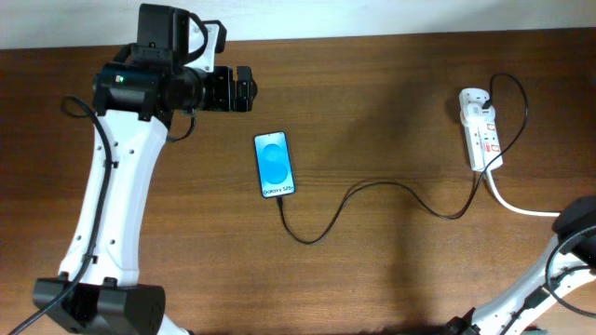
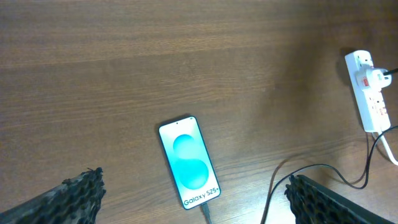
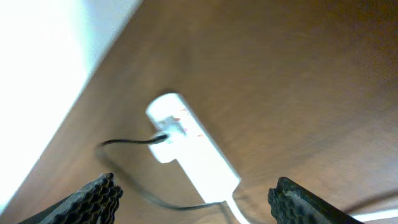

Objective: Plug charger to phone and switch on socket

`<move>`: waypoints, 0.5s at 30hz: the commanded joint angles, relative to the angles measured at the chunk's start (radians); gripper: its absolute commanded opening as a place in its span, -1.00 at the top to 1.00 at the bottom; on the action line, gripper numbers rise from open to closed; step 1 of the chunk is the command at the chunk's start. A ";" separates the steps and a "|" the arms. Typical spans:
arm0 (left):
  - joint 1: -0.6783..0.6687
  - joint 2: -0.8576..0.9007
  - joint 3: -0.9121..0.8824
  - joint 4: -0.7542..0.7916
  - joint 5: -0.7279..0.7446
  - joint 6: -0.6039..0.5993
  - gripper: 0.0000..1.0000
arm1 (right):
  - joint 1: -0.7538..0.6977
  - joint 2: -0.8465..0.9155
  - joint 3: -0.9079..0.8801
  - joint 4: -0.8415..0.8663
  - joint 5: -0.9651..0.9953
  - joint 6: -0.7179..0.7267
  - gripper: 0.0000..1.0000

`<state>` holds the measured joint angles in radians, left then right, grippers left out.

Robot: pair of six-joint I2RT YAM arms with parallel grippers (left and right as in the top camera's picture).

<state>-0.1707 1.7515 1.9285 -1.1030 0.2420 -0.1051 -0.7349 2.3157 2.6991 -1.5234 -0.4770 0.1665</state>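
The phone point(image 1: 275, 165) lies flat on the wooden table with its blue screen lit. It also shows in the left wrist view point(image 2: 189, 163). The thin black charger point(image 1: 372, 184) has its tip in the phone's bottom edge point(image 2: 204, 211). It runs in curves to the right and ends at the plug on the socket point(image 1: 481, 130). The socket is a white power strip at the far right point(image 2: 368, 93) point(image 3: 189, 146). My left gripper point(image 1: 247, 89) point(image 2: 194, 183) is open and empty above and behind the phone. My right gripper point(image 3: 196, 190) is open and empty, above the socket; that view is blurred.
The socket's thick white cord point(image 1: 521, 207) runs off toward the right arm point(image 1: 577, 221) at the lower right edge. The table's back edge meets a white wall point(image 1: 372, 14). The left arm's base point(image 1: 93, 302) stands at the lower left.
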 commanded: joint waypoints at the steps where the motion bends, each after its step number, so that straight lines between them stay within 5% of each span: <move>1: 0.003 -0.015 0.011 0.001 -0.003 0.005 -0.98 | 0.040 -0.027 0.062 -0.034 -0.237 -0.001 -0.64; 15: 0.003 -0.015 0.011 0.001 -0.003 0.005 -0.98 | 0.398 -0.190 0.115 -0.063 -0.196 -0.029 -0.67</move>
<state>-0.1711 1.7515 1.9285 -1.1030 0.2420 -0.1051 -0.4183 2.2017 2.7873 -1.5856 -0.7086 0.1612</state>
